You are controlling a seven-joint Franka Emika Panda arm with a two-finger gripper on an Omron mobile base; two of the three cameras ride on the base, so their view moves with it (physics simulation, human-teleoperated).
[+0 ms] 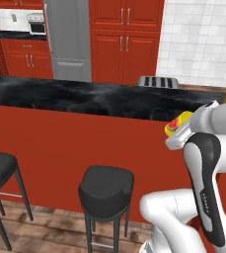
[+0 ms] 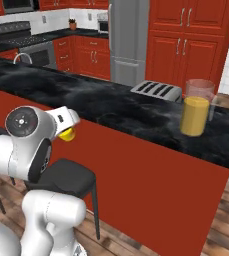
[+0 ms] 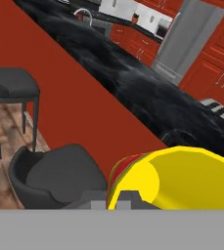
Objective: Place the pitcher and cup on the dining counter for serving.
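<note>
Kitchen scene with a long dining surface (image 2: pixel 136 112), black marbled on top with a plain red front, running across the room. On its top, toward the right end, stands the pitcher (image 2: pixel 196 109), a tall clear glass cylinder with orange-yellow liquid filling its lower part, just beside a silver toaster (image 2: pixel 157 90). The white robot arm is on the near side of the red front, above two black bar stools (image 1: pixel 106 187). Its pincer (image 1: pixel 176 129) is clenched around the cup (image 3: pixel 182 178), a small bright yellow tumbler; in the hand view the cup lies right at the fingertips, its rim facing back toward the hand camera. The cup appears to sit below or about level with the surface's edge, still in front of the red panel, not over the top. The pitcher seems already placed, so the step in hand is delivering the cup. To do that well, the arm likely needs to lift the cup clear of the edge, carry it forward over the bare black top, bring it upright, keep it apart from the pitcher and toaster, and lower it until it rests before letting go.
</note>
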